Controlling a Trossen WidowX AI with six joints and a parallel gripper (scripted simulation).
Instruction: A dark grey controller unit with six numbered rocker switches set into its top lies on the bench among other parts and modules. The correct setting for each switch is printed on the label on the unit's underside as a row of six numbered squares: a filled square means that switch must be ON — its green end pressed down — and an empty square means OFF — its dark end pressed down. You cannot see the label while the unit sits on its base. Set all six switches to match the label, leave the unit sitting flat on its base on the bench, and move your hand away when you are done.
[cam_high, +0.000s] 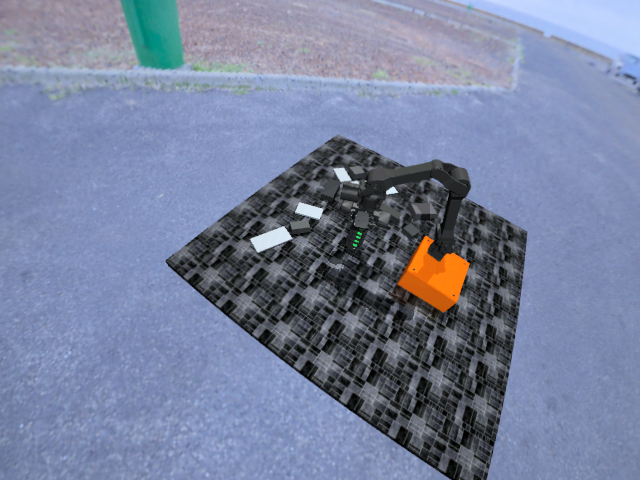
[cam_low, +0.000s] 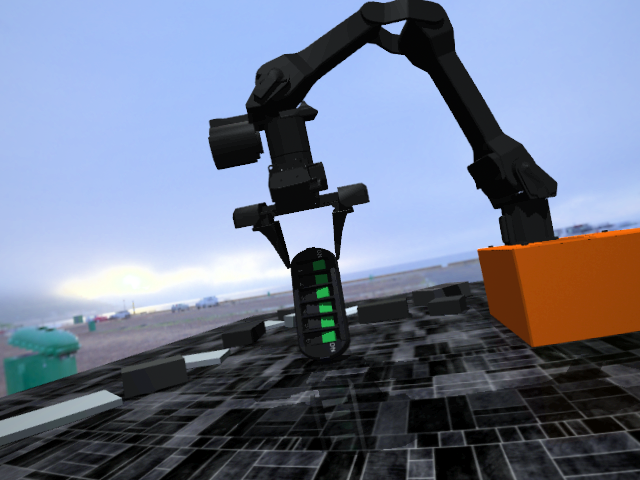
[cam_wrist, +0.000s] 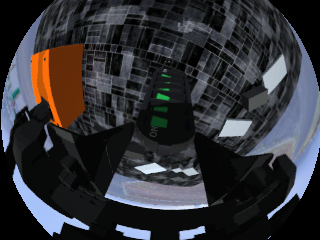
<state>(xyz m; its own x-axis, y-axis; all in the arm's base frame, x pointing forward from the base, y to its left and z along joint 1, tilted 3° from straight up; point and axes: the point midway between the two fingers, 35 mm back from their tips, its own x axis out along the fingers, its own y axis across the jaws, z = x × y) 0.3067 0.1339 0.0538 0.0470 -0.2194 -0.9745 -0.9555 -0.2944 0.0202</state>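
The dark grey controller unit (cam_high: 356, 238) (cam_low: 320, 301) (cam_wrist: 167, 105) stands on one rounded end on the patterned desk (cam_high: 356, 351) (cam_low: 392, 465) (cam_wrist: 115, 30), leaning slightly, with the pincer (cam_high: 360, 227) (cam_low: 313, 261) (cam_wrist: 166, 131) closed on its upper end, one fingertip at either side. Its switch face is turned to the exterior view; there the green ends form a column along the right side, the upper two duller than the four below. The pincer hangs from the black arm (cam_high: 410, 175) (cam_low: 336, 43), which arches over from the orange box (cam_high: 439, 284) (cam_low: 573, 294) (cam_wrist: 70, 87). Seen from the top, with the unit as the clock's centre, that box lies at four o'clock, well apart. A large white slab (cam_high: 271, 239) (cam_low: 56, 415) (cam_wrist: 275, 75) lies flat at nine o'clock, a smaller white slab (cam_high: 309, 210) (cam_low: 206, 357) (cam_wrist: 236, 128) at ten, and a dark block (cam_high: 299, 226) (cam_low: 154, 376) (cam_wrist: 255, 99) between them. Another dark block (cam_high: 423, 210) sits between two and three o'clock.
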